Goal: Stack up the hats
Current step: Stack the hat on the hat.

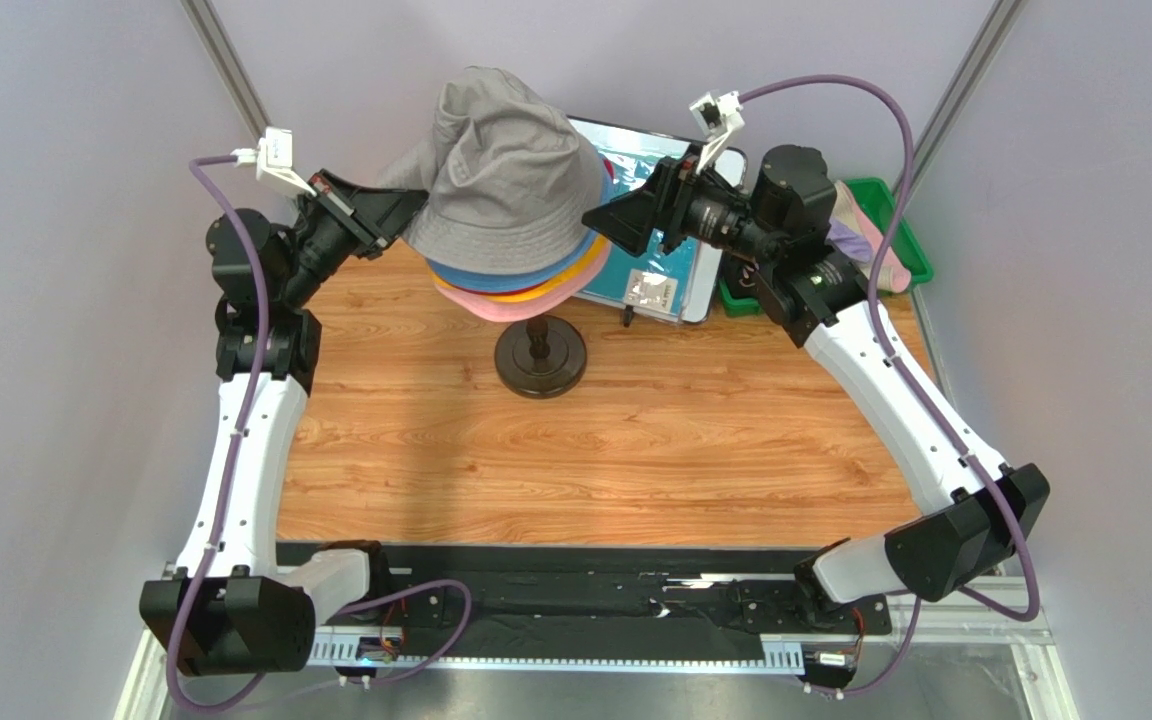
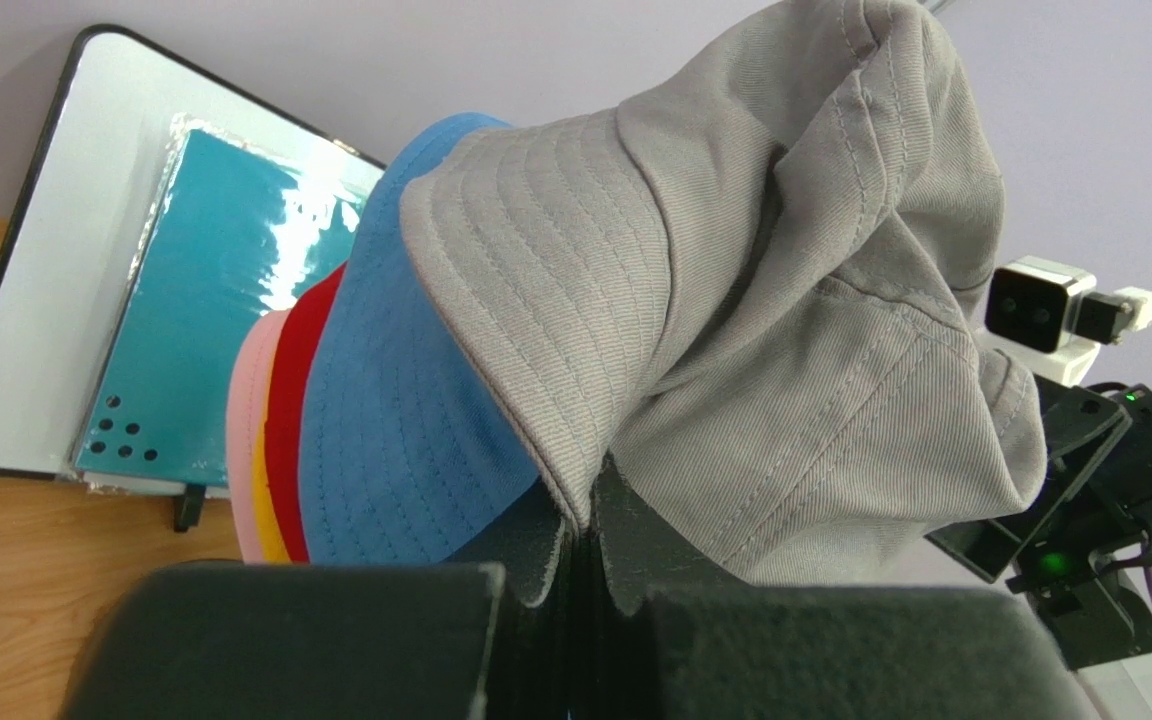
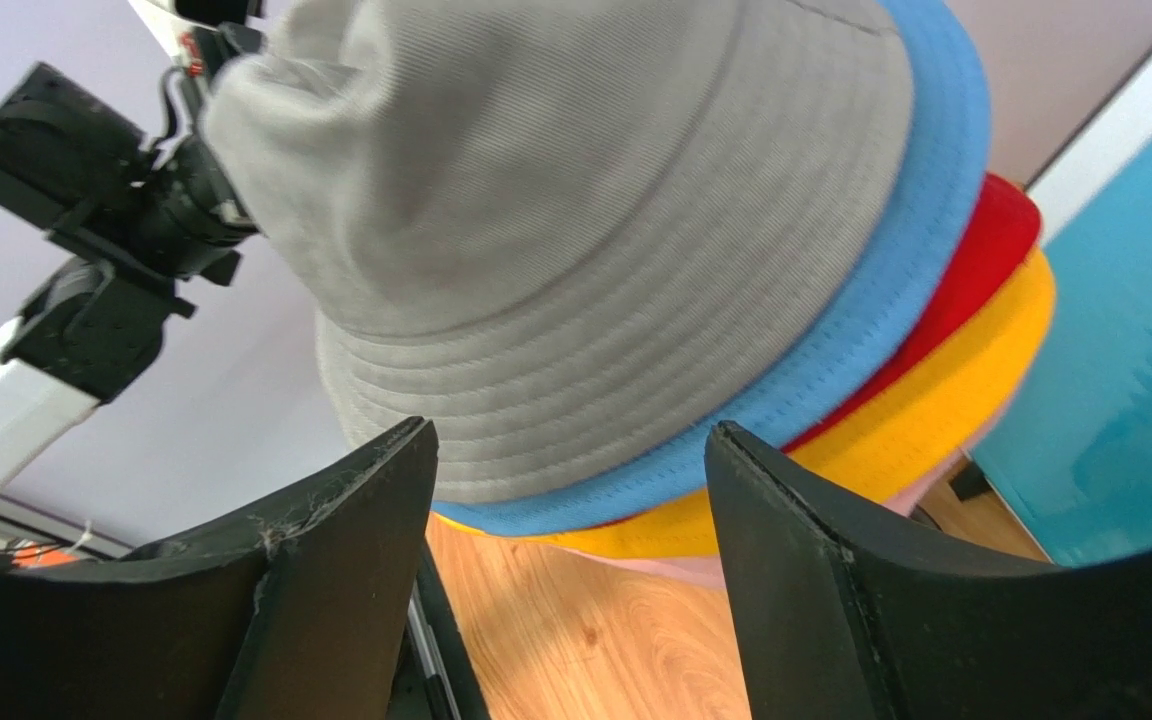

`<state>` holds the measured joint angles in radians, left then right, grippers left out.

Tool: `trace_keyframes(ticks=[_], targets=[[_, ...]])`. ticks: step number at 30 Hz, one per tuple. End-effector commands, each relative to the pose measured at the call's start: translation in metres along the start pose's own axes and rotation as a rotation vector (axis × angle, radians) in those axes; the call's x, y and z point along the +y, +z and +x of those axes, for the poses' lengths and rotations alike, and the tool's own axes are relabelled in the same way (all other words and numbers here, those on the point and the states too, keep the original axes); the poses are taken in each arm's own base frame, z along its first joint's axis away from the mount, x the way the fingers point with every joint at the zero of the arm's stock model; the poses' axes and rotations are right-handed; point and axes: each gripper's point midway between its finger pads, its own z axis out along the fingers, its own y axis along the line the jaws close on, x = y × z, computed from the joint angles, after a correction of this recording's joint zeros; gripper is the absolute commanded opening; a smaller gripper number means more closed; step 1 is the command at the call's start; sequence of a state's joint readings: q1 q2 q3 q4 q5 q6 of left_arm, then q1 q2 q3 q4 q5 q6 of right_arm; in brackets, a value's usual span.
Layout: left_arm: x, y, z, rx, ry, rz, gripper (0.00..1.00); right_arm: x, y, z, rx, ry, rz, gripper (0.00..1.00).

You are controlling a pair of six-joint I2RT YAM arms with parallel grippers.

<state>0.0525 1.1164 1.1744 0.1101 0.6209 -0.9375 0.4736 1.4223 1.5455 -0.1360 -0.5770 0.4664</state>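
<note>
Grey hat [image 1: 512, 162] atop blue hat [image 1: 495, 279]

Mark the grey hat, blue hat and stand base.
grey hat [image 1: 515, 165], top view, crown.
blue hat [image 2: 387, 435], left wrist view, brim.
stand base [image 1: 567, 371], top view, right side of disc.

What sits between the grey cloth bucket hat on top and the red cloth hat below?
Only the blue cloth bucket hat, its brim showing between the grey cloth bucket hat and the red cloth hat; clearest in the right wrist view.
</note>
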Motion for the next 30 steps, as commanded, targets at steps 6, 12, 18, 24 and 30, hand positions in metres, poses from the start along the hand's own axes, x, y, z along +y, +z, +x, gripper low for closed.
trace_keyframes(ticks=[6, 12, 18, 24, 30], targets=[[0.012, -0.004, 0.006, 0.026, 0.025, -0.015, 0.0, 0.019, 0.0, -0.047, -0.116, -0.042, -0.087, 0.7], [0.006, -0.003, 0.005, 0.03, 0.023, 0.016, 0.0, -0.001, 0.006, -0.062, -0.148, -0.019, -0.098, 0.72], [0.003, -0.004, 0.004, 0.028, 0.032, 0.028, 0.0, -0.006, 0.023, -0.061, -0.122, 0.007, -0.193, 0.74], [0.001, -0.003, 0.004, 0.033, 0.036, 0.036, 0.0, -0.018, 0.037, -0.056, -0.106, 0.054, -0.217, 0.74], [-0.001, -0.004, 0.004, 0.037, 0.05, 0.041, 0.0, -0.012, 0.037, -0.049, -0.093, 0.107, -0.266, 0.74]])
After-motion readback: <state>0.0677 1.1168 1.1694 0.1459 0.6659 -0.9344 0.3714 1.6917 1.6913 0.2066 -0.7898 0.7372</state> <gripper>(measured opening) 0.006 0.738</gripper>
